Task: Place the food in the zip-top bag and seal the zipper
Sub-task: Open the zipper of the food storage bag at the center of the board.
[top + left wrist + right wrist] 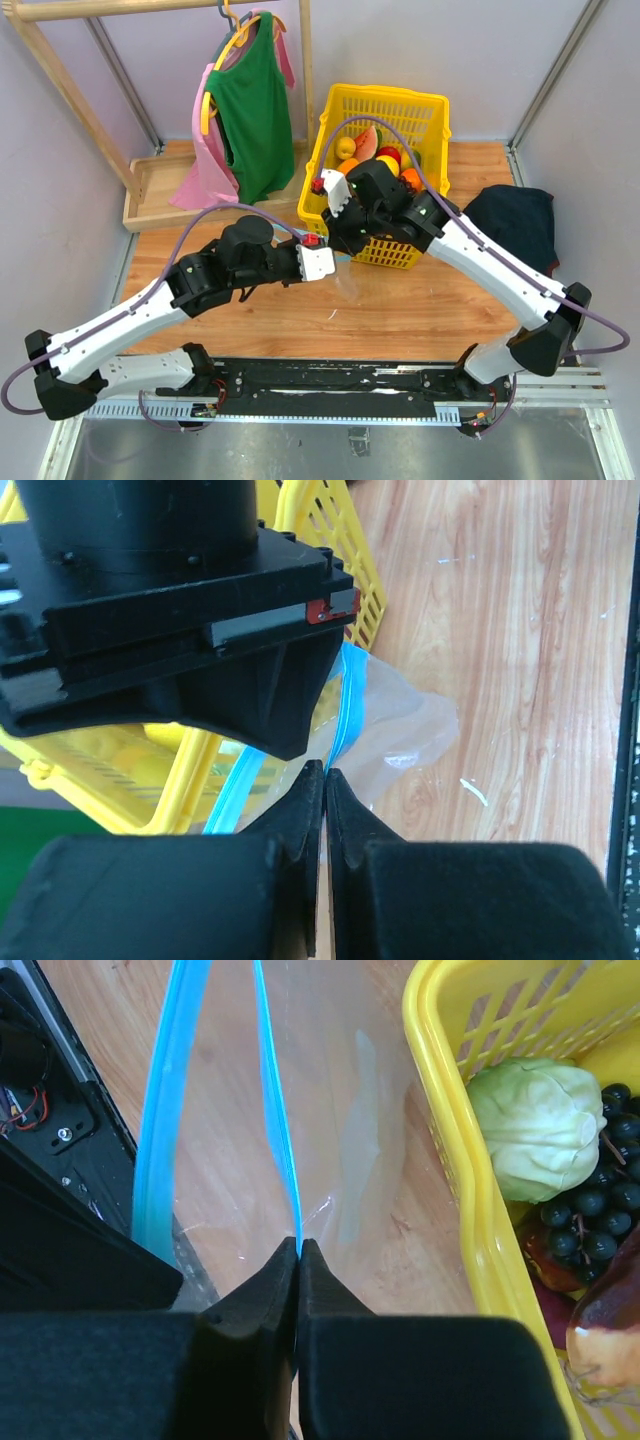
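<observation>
Top external view: both arms reach in over the wooden table [440, 310] and meet just in front of the yellow basket [432, 110]. The zip-top bag [352, 287] shows between them as a faint clear sheet.
Left side: the left gripper [325, 772] has its fingers pressed together, the tips meeting on the bag's edge where the zipper [345, 705] runs down to them.
Right side: the right gripper [298, 1246] is closed tight, pinching one run of the blue strip right at its tips.
Bag mouth: from the right wrist, two runs of the blue strip stand apart, one caught in the right fingers and the other further left, passing behind a black part of the left arm.
Bag body: clear and crinkled, with the wood grain showing straight through it. It lies just beside the basket's near wall.
Food: what I can see of the food [375, 150] lies in the basket: a green cabbage [535, 1125], dark grapes [600, 1210] touching it, and a reddish piece [610, 1325] at the frame edge that I cannot identify.
From above: a wedge slice [368, 140] and a yellow fruit [345, 148] sit side by side at the basket's far end.
Around the scene: a green top [250, 110] and a pink garment [205, 170] hang on a wooden rack [60, 80]. A dark cloth [515, 220] lies on the table to the right of the basket.
</observation>
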